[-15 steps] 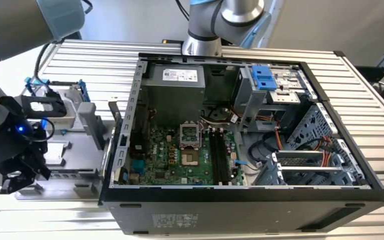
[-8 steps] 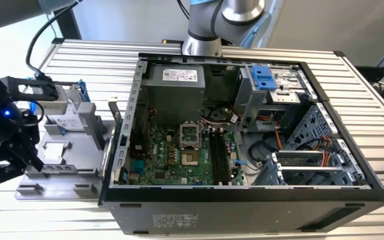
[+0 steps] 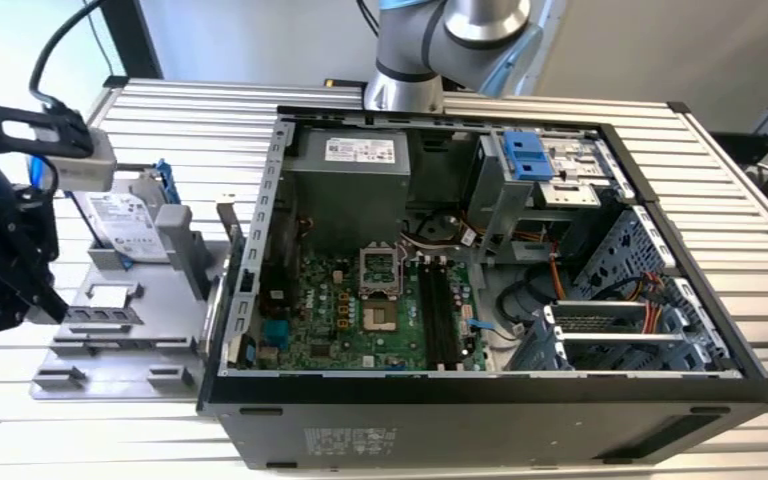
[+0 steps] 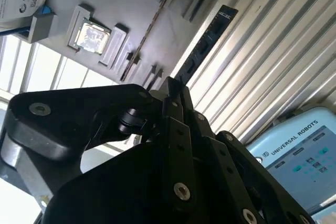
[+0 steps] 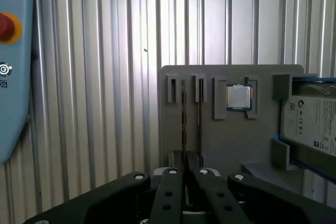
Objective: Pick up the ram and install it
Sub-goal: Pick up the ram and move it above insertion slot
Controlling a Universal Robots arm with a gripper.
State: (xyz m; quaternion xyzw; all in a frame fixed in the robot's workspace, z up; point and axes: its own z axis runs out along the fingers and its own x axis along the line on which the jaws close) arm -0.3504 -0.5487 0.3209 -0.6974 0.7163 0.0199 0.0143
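The black tool [image 4: 172, 88] is clamped on one end of the dark ram [image 4: 206, 43], which juts out over a grey tray [image 4: 131, 3] holding a square silver processor chip [image 4: 92, 36] and a thin stick [image 4: 149, 30] edge-on in a slot, with a light-blue teach pendant [image 4: 299, 156] nearby.

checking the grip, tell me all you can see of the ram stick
The ram stick is a long, narrow, flat dark board with a row of darker chips on its face. One end sits between the shut fingers of the claw; the rest juts out free, over the grey holder.
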